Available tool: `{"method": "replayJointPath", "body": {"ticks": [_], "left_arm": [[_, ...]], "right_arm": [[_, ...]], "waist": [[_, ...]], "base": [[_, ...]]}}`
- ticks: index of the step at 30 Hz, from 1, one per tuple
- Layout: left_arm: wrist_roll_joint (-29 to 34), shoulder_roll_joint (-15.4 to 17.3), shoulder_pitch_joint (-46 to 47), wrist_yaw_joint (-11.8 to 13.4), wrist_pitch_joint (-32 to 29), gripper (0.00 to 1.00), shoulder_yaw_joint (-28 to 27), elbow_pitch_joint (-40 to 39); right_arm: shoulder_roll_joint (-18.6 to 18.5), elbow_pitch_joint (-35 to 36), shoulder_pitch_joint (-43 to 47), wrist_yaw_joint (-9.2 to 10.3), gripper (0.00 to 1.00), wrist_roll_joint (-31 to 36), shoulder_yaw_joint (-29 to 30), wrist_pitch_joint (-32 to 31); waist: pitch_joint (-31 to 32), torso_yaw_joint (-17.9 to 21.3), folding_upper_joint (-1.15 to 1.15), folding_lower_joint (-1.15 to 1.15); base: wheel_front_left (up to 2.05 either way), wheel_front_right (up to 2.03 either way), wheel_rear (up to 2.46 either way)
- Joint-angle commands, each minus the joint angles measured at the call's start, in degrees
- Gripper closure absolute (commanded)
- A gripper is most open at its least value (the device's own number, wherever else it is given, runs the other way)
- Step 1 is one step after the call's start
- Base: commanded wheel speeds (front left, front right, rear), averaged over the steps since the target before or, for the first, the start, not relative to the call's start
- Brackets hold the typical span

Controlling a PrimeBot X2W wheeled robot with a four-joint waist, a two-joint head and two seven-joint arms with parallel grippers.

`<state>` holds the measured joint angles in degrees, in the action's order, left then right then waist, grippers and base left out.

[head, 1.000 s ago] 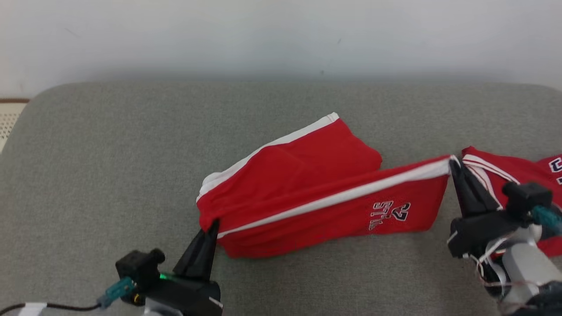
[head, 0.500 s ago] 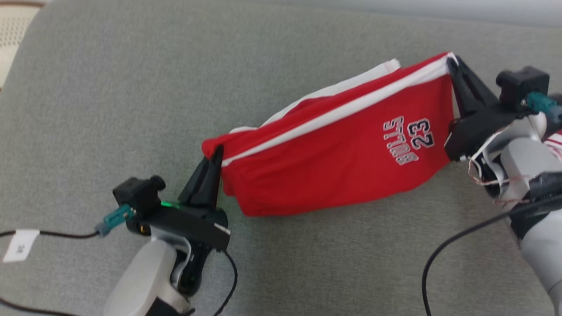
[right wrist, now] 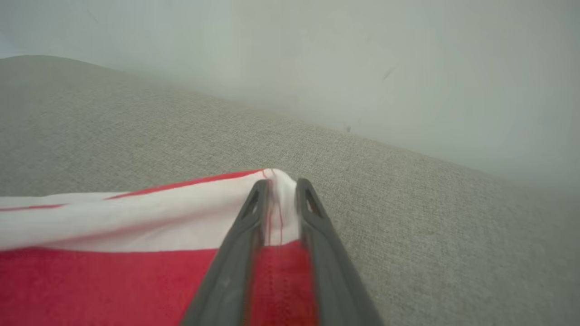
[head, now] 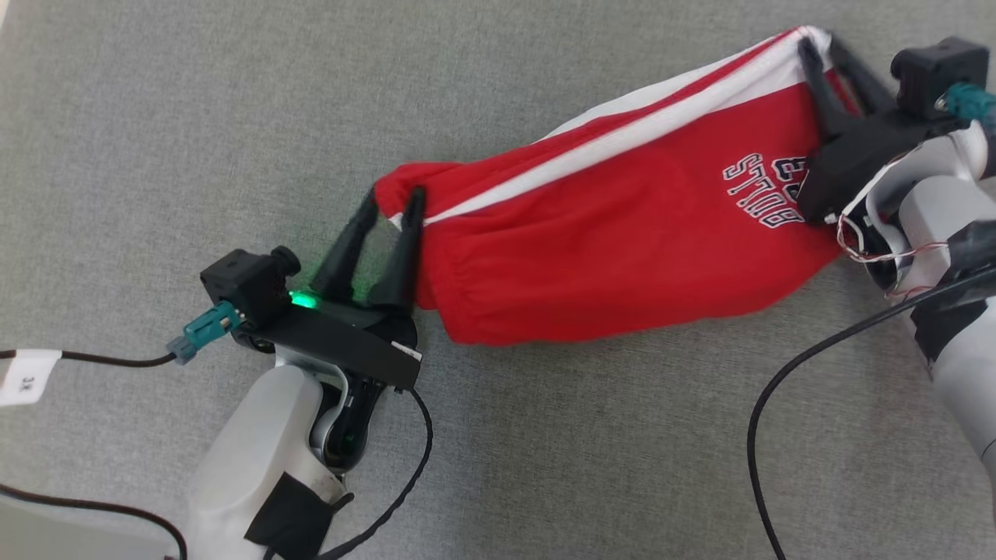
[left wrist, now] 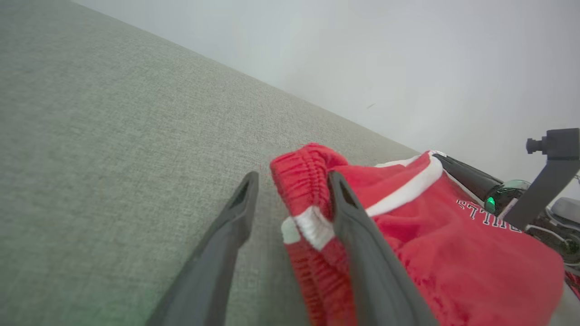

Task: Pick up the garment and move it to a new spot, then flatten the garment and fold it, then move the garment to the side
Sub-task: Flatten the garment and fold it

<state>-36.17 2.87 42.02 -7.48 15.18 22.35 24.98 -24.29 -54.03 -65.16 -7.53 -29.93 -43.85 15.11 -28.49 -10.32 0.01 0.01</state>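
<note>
The garment (head: 622, 249) is a pair of red shorts with a white side stripe and white lettering, stretched out on the grey cushion (head: 156, 117) between my two grippers. My left gripper (head: 395, 194) is open at the elastic waistband end. In the left wrist view the waistband (left wrist: 303, 176) rests against one finger (left wrist: 362, 253), with a gap to the other. My right gripper (head: 817, 40) stands at the far leg hem, its jaws slightly apart. The white hem corner (right wrist: 283, 199) still lies between those fingers, and the garment (right wrist: 113, 280) spreads to their left.
Grey upholstery (head: 545, 467) runs all around the shorts. A black cable (head: 766, 420) loops down from the right arm, and another cable with a white tag (head: 19, 377) trails from the left wrist. A pale wall (right wrist: 317, 54) rises behind the cushion.
The head camera has tilted down and closer. Both grippers held the shorts shut before; now the left jaws have sprung wide off the waistband and the right jaws have parted a little.
</note>
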Motion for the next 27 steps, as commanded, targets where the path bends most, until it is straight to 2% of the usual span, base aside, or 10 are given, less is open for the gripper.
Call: {"method": "replayJointPath", "body": {"ticks": [1,8,9,17,27], "left_arm": [[0.4,0.1,-0.9,0.1,-0.1,0.00,-0.3,0.9],[5.4,0.2,-2.4,0.1,-0.1,0.00,-2.9,0.8],[7.7,0.2,-2.6,0.1,-0.1,0.00,-3.2,0.7],[14.9,0.1,-7.5,1.0,-0.1,0.00,-6.6,-0.1],[16.5,0.1,-13.4,1.1,-0.1,0.00,-9.3,-1.5]], "right_arm": [[0.2,-0.2,0.3,0.09,0.00,-0.7,-0.4,0.0],[-0.6,2.3,3.0,0.09,0.00,-2.7,2.2,0.0],[-0.7,3.0,3.6,0.09,0.00,-3.2,2.8,0.0],[-0.3,6.5,12.5,0.09,0.00,-5.7,6.3,0.0],[1.4,4.6,18.8,0.09,0.00,-7.2,8.0,0.0]], "waist": [[-0.6,-0.3,-0.01,-0.01],[1.1,0.6,-0.01,-0.01],[1.5,0.7,-0.01,-0.01],[5.8,1.3,-0.01,-0.01],[9.1,-0.5,-0.01,-0.01]], "base": [[0.00,0.00,0.00],[0.00,0.00,0.00],[0.00,0.00,0.00],[0.00,0.00,0.00],[0.00,0.00,0.00]]}}
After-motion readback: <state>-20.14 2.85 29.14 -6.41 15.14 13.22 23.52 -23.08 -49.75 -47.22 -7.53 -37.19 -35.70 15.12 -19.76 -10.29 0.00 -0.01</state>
